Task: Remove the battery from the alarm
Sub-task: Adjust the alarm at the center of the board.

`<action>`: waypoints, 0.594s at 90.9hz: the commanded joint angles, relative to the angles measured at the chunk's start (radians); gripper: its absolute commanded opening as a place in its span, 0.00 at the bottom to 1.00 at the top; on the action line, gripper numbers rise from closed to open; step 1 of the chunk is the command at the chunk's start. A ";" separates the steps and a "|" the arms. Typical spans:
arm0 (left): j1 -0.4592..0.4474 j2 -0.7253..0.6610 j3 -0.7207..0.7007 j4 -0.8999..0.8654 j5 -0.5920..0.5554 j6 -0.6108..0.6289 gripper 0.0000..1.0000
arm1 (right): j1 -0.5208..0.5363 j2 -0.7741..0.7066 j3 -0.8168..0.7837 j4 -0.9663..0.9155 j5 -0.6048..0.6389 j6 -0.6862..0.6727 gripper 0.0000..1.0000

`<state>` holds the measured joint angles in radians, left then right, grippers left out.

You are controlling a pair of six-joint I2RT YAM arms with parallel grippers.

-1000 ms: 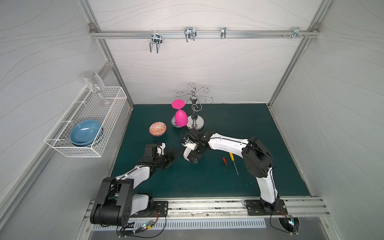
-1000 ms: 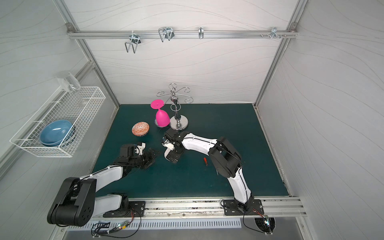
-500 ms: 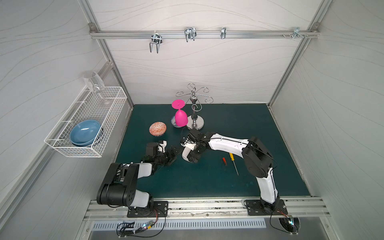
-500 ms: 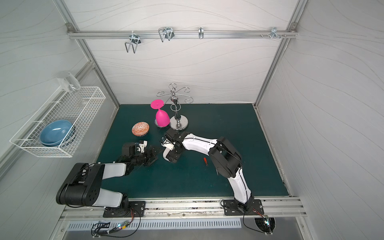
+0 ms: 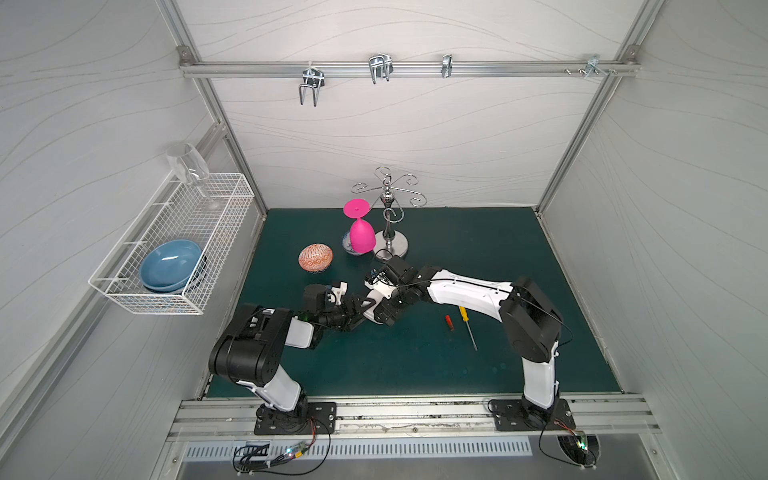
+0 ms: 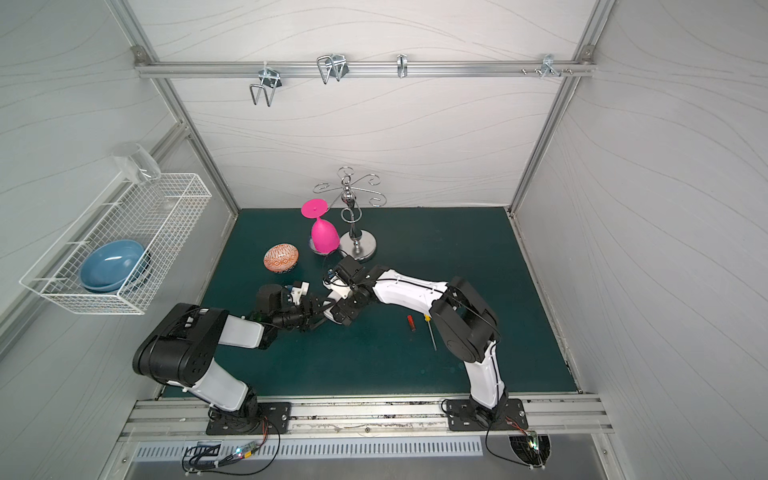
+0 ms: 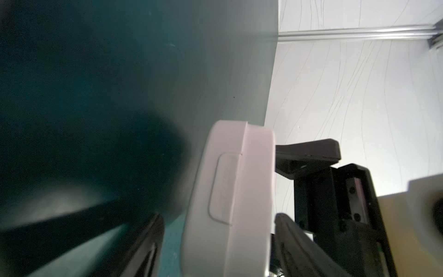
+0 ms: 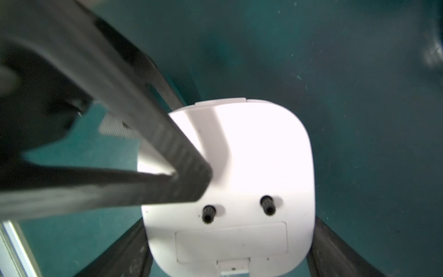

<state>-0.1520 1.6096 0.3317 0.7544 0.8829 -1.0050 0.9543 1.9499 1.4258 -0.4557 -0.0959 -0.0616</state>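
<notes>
The white alarm hangs just above the green mat, back side up, with two dark knobs and a flat cover panel. My right gripper is shut on its two sides. My left gripper straddles the alarm's rim; one finger is at the rim and the other stands a little off it, so it is open. In both top views the alarm sits between the left gripper and the right gripper. The red battery lies on the mat, right of both.
A yellow-handled screwdriver lies beside the battery. An orange patterned bowl, a pink glass and a metal stand stand behind the grippers. A wire basket with a blue bowl hangs on the left wall.
My left arm has reached to the right, bringing its gripper around the alarm, and its jaws have narrowed. The right gripper still holds the alarm in about the same place.
</notes>
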 commanded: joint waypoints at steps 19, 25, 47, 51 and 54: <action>-0.020 -0.042 0.060 0.059 0.026 -0.017 0.34 | -0.036 -0.099 -0.044 0.066 -0.054 0.096 0.89; -0.027 -0.079 0.067 -0.013 0.009 0.020 0.31 | -0.050 -0.143 -0.071 0.068 -0.057 0.105 0.95; -0.167 -0.341 0.235 -0.700 -0.323 0.432 0.29 | -0.134 -0.457 -0.217 -0.048 0.068 0.126 0.99; -0.230 -0.372 0.298 -0.855 -0.478 0.529 0.29 | -0.151 -0.530 -0.247 -0.097 0.145 0.140 0.99; -0.297 -0.385 0.342 -0.936 -0.625 0.587 0.28 | -0.174 -0.581 -0.266 -0.132 0.210 0.155 0.99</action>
<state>-0.3046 1.3087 0.5125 0.2058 0.6376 -0.7185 0.8307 1.5227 1.2175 -0.4549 -0.0715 0.0467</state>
